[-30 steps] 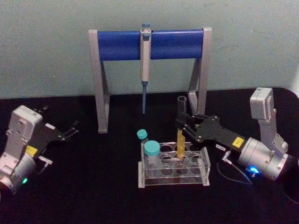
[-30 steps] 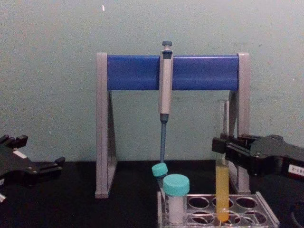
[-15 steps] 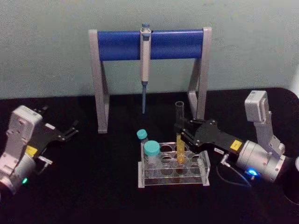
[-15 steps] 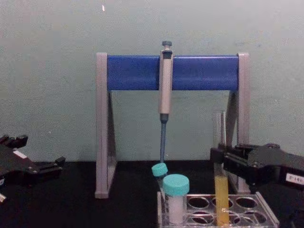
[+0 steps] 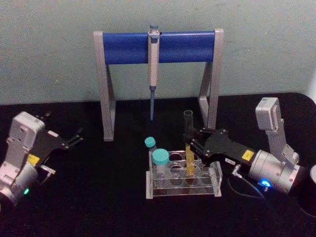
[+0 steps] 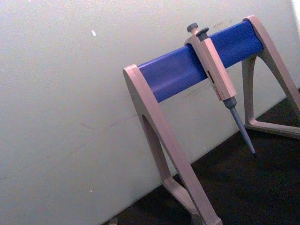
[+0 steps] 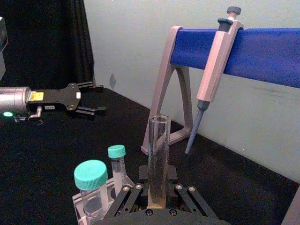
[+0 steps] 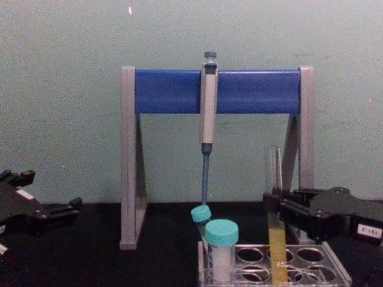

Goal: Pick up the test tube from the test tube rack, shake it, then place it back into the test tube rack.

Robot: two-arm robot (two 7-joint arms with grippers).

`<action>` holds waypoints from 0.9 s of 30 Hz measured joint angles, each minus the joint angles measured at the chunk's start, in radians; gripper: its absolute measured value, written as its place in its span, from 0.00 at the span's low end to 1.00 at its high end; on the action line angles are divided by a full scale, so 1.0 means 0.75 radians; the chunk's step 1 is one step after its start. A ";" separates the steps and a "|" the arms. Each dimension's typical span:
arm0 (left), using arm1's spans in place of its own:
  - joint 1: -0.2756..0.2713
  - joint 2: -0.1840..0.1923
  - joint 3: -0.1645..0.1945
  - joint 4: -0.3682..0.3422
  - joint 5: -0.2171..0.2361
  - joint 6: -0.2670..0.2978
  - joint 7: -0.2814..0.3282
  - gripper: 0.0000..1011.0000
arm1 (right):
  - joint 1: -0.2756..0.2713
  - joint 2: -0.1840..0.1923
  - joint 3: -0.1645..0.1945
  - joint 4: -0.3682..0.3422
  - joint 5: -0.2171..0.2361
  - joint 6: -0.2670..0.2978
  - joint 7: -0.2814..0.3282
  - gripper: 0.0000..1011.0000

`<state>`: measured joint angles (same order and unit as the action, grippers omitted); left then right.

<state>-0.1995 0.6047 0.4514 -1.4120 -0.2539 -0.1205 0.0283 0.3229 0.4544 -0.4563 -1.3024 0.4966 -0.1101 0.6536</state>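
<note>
The test tube (image 5: 188, 129) stands upright with its yellow lower part down in a back-row hole of the clear test tube rack (image 5: 182, 191). My right gripper (image 5: 189, 140) reaches in from the right and is shut on the test tube just above the rack. From the chest, the test tube (image 8: 274, 179) rises well above the rack (image 8: 336, 266), held by the right gripper (image 8: 274, 207). In the right wrist view the test tube (image 7: 158, 150) sits between the fingers (image 7: 125, 196). My left gripper (image 5: 75, 138) rests open at the far left, away from the rack.
Two teal-capped vials (image 5: 160, 159) stand in the rack's left end. Behind the rack a grey-and-blue stand (image 5: 126, 48) carries a hanging pipette (image 5: 153, 57), its tip above the table behind the rack. The black table is bare in front and to the left.
My right gripper has come down with the test tube, and the tube's yellow end has sunk deeper into the rack hole. The left arm has stayed still.
</note>
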 joint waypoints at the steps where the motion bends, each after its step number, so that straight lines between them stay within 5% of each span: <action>1: 0.000 0.000 0.000 0.000 0.000 0.000 0.000 0.99 | 0.000 0.000 -0.001 0.001 0.000 0.000 0.001 0.23; 27: 0.000 0.000 0.000 0.000 0.000 0.000 0.000 0.99 | 0.014 0.003 -0.017 0.013 -0.001 0.028 0.005 0.23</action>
<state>-0.1995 0.6047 0.4514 -1.4120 -0.2539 -0.1205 0.0283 0.3334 0.4566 -0.4691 -1.2924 0.4962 -0.0891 0.6570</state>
